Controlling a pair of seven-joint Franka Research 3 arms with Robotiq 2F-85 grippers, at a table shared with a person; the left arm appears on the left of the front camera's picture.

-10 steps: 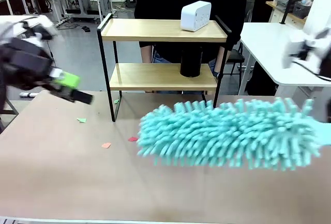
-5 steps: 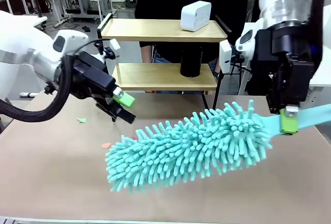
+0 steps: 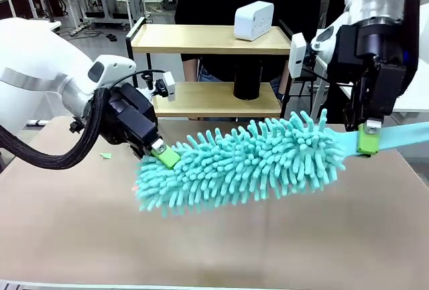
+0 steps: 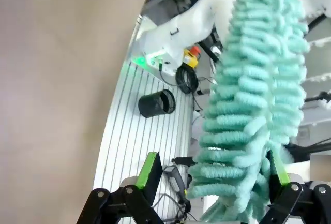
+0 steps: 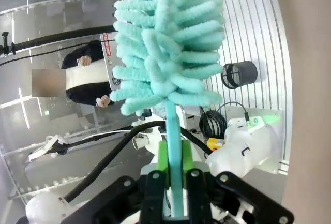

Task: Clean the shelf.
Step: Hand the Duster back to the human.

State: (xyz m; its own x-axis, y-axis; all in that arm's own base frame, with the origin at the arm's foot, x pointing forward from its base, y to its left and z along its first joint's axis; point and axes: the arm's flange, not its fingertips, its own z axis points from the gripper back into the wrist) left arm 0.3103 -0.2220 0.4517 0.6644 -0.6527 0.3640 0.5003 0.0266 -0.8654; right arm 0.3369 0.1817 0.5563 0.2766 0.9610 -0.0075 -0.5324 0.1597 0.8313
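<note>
While the right gripper (image 3: 369, 144) is pinching the flat handle of a turquoise duster (image 3: 244, 164) above the table (image 3: 214, 243), the left gripper (image 4: 213, 180) is spread wide around its fluffy tip, and the shelf (image 3: 211, 69) stands behind at the far edge, carrying a white box (image 3: 254, 20).

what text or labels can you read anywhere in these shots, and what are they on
No text can be read.
White box on the shelf: no print can be made out on its faces.
Red-and-white strip behind the duster, right wrist view: marks too small and blurred to read.
Left gripper, right gripper: no labels legible.
</note>
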